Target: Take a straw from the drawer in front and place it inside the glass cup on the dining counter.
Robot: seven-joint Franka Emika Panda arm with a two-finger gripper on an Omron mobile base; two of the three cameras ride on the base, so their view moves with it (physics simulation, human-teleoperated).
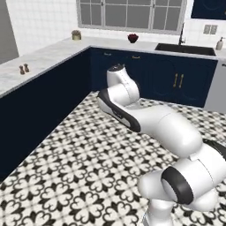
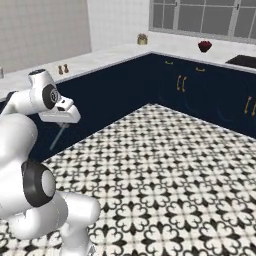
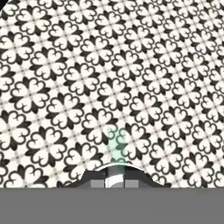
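Black-and-white patterned floor tiles (image 2: 165, 165) spread beneath everything, and against the navy cabinet front the straw (image 2: 58, 136) showed as a thin pale line hanging from the hand (image 2: 61, 119) in the right base view. Its long axis ran steeply downward, leaning a little so the lower end sat further left than the top, which disappeared under the hand's white body. The lower tip stood out against the navy cabinet front behind it, clear of the floor.

In the hand view the straw (image 3: 116, 146) appeared as a short, pale greenish translucent strip rising from between the dark fingertips (image 3: 95, 177), strongly foreshortened, so its true length could not be read there. The fingers stood narrow, closed on the straw; their contact was mostly cut off by the lower edge.

From the left base view the hand was hidden behind the arm's own white links.

Further out, the marble bench (image 1: 39, 59) ran along the navy cabinets and carried two small brown shakers (image 1: 24, 69), a little potted plant (image 1: 76, 35) and a dark red bowl (image 1: 133, 38). A dark sink (image 1: 185, 48) sat under the window (image 1: 132, 13). Brass handles (image 1: 178, 80) marked the cabinet doors; whether any front was a drawer was too blurred to tell.
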